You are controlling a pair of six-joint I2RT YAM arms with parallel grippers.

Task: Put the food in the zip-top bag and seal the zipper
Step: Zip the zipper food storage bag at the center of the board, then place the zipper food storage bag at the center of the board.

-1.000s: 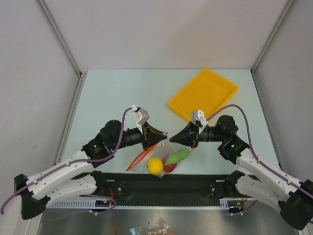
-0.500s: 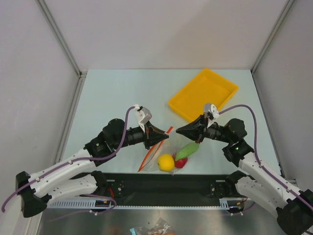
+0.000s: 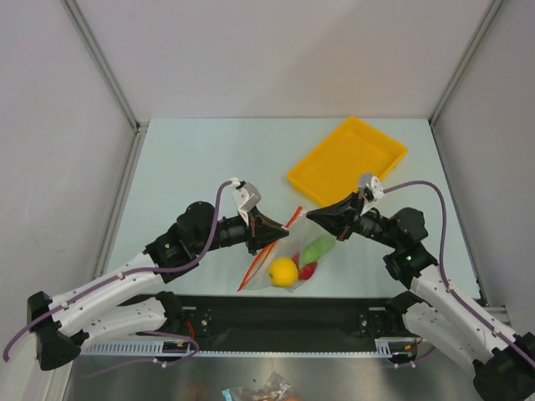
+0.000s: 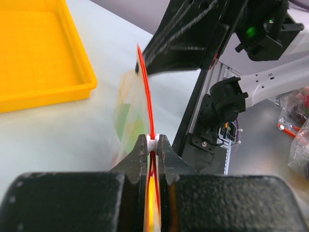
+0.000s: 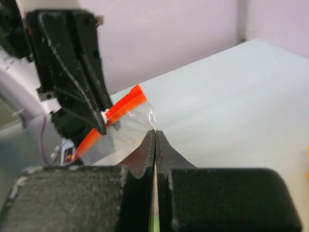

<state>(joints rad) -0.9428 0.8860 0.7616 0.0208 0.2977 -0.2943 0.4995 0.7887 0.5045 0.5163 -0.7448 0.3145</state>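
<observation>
The clear zip-top bag (image 3: 292,259) hangs between my two grippers, just above the table's near edge. Inside it are the yellow lemon (image 3: 284,271), the red fruit (image 3: 307,271) and the green vegetable (image 3: 318,249). The red-orange zipper (image 3: 269,249) runs diagonally along its mouth. My left gripper (image 3: 282,236) is shut on the zipper's small white slider (image 4: 153,141), and the zipper (image 4: 145,87) stretches ahead of it. My right gripper (image 3: 311,217) is shut on the bag's clear corner (image 5: 153,118) beside the zipper's end (image 5: 126,106).
The yellow tray (image 3: 347,160) lies at the back right, just behind my right gripper, and also shows in the left wrist view (image 4: 38,58). A black rail (image 3: 276,313) runs along the near edge below the bag.
My right gripper has pulled the bag's corner to the right and back. The bag and food shifted right, and more zipper has passed through my left gripper's jaws.
</observation>
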